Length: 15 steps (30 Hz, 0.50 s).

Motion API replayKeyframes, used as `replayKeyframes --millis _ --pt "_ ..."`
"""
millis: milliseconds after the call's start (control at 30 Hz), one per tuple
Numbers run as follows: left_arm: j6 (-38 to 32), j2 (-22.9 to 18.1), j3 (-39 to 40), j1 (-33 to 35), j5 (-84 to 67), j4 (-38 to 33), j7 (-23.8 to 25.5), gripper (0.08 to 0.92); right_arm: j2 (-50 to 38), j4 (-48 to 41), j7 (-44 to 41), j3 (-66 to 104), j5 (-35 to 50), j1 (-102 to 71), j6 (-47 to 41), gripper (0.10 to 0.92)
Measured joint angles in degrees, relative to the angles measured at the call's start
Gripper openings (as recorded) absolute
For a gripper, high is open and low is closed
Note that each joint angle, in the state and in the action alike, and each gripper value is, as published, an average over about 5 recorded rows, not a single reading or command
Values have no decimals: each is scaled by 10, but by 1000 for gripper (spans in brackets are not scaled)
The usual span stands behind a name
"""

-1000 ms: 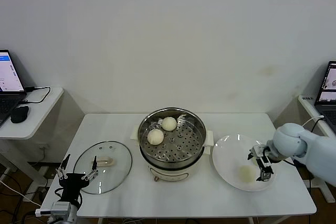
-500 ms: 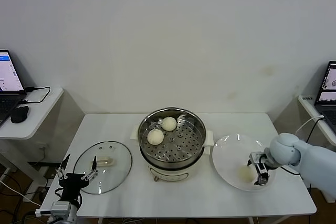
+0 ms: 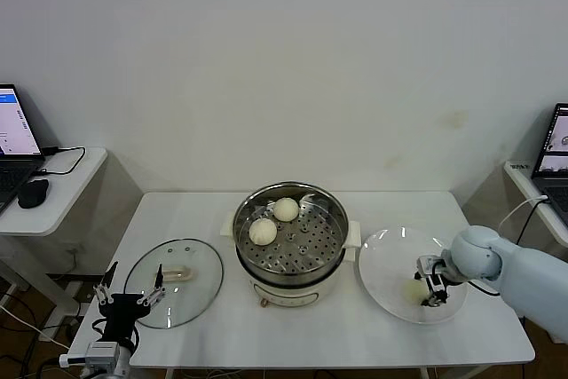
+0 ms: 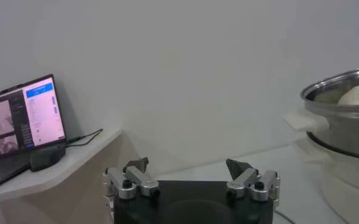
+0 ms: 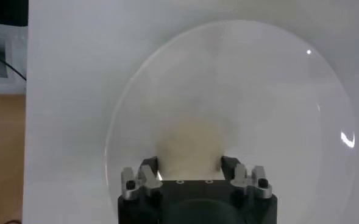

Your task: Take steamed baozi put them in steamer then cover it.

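The steamer [image 3: 333, 210] stands at the table's middle with two baozi [image 3: 286, 209] [image 3: 263, 232] on its perforated tray. A third baozi [image 3: 411, 291] lies on the white plate [image 3: 382, 259] to its right. My right gripper [image 3: 421, 290] is down on that plate, open, with one finger on each side of this baozi [image 5: 191, 139], close against it in the right wrist view [image 5: 189, 163]. My left gripper [image 3: 131, 295] is open and empty at the table's front left, beside the glass lid [image 3: 191, 295]. The steamer's rim [image 4: 344, 91] also shows in the left wrist view.
Side tables with laptops [image 3: 13, 135] stand off both ends of the table. A black mouse [image 3: 33, 193] lies on the left one. The plate's rim [image 5: 115, 140] lies close to the table's right edge.
My right gripper has moved down over the plate, from beside the baozi to around it. The left arm, lid and steamer have not moved.
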Motion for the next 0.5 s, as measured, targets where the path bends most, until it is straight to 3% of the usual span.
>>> replayKeyframes --millis 200,500 --pt "0 1 0 1 0 -2 0 823 -8 8 -1 8 3 -1 -1 488" --pt "0 6 0 -1 -2 -5 0 823 -35 31 -14 -5 32 50 5 500"
